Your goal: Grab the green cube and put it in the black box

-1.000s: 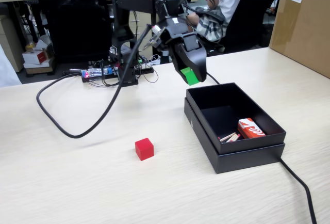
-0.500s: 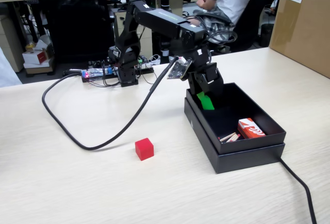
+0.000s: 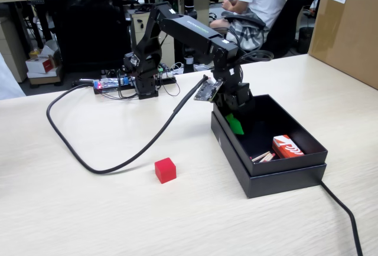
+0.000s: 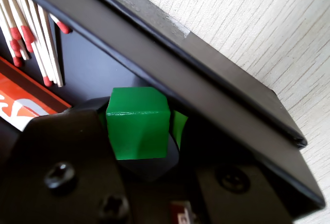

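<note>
The green cube (image 4: 138, 123) sits between my gripper's (image 4: 140, 116) jaws, with a black jaw on its left and a green-padded fingertip (image 4: 179, 126) on its right in the wrist view. The gripper is shut on it. In the fixed view the gripper (image 3: 234, 120) reaches down inside the black box (image 3: 277, 170), close to its left wall, and the green cube (image 3: 235, 125) shows as a green patch under the black wrist. The wrist view has the black box's wall (image 4: 206, 79) running diagonally just above the cube.
Inside the box lie an orange matchbox (image 3: 286, 147) and loose matches (image 4: 31, 33). A red cube (image 3: 165, 170) rests on the table left of the box. A black cable (image 3: 118, 164) curves across the table. A brown carton (image 3: 348, 26) stands at the far right.
</note>
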Available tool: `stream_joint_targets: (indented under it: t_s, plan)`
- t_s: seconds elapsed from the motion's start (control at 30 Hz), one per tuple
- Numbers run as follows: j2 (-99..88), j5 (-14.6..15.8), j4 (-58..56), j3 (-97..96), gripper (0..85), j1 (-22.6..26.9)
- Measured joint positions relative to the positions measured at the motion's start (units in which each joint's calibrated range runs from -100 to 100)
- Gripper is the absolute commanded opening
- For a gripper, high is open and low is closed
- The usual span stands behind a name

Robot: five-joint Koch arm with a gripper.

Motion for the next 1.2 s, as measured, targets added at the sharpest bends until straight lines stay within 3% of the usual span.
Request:
stream_joint_targets:
  t_s: [0.07,0.23,0.33,0.4,0.5,0.63,0.97,1.2]
  plan:
    - [0.26,0.05,0.00,0.00,16.2,0.00]
    - [0.78,0.05,0.00,0.09,17.4,0.10]
    - [0.78,0.00,0.00,0.09,28.2,0.15]
    - [0.65,0.00,0.00,0.00,28.7,0.15]
    - [0.52,0.05,0.08,-0.18,39.6,0.15]
    - [-1.81,0.05,0.23,-1.19,45.6,0.15]
    - [-29.51,-0.05,-0.93,-7.21,48.0,-1.17]
    - [-55.79,-2.49,-0.70,-16.43,48.0,-4.74]
